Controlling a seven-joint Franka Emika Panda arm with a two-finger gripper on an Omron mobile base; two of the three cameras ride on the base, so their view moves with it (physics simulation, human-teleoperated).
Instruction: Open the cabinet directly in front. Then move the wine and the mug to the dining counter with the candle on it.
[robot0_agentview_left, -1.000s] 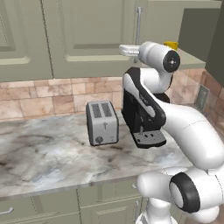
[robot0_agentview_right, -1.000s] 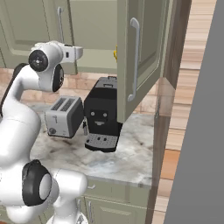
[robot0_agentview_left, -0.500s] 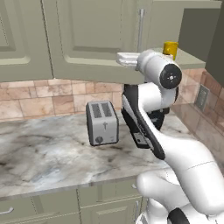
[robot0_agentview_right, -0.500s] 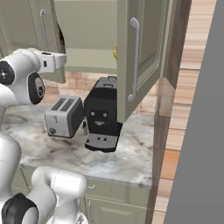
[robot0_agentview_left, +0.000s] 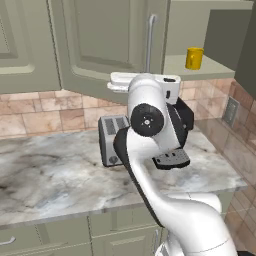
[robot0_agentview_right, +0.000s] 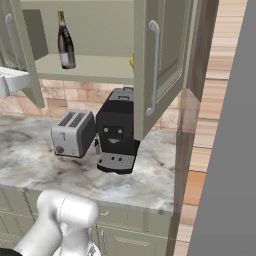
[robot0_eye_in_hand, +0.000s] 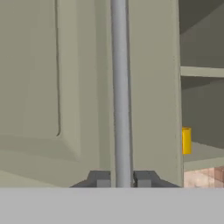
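Gripper (robot0_eye_in_hand: 121, 179) is clamped on the left door's bar handle (robot0_eye_in_hand: 120, 87), fingers either side of the bar low on its length, evidently to swing that door outward. Cabinet (robot0_agentview_right: 90, 35) stands with both doors ajar. Wine (robot0_agentview_right: 65, 42) sits upright on the shelf's left; mug (robot0_agentview_left: 194, 58) sits on the same shelf, well apart to the right. Judgement: opening step nearly complete; neither of the 2 items handled yet.
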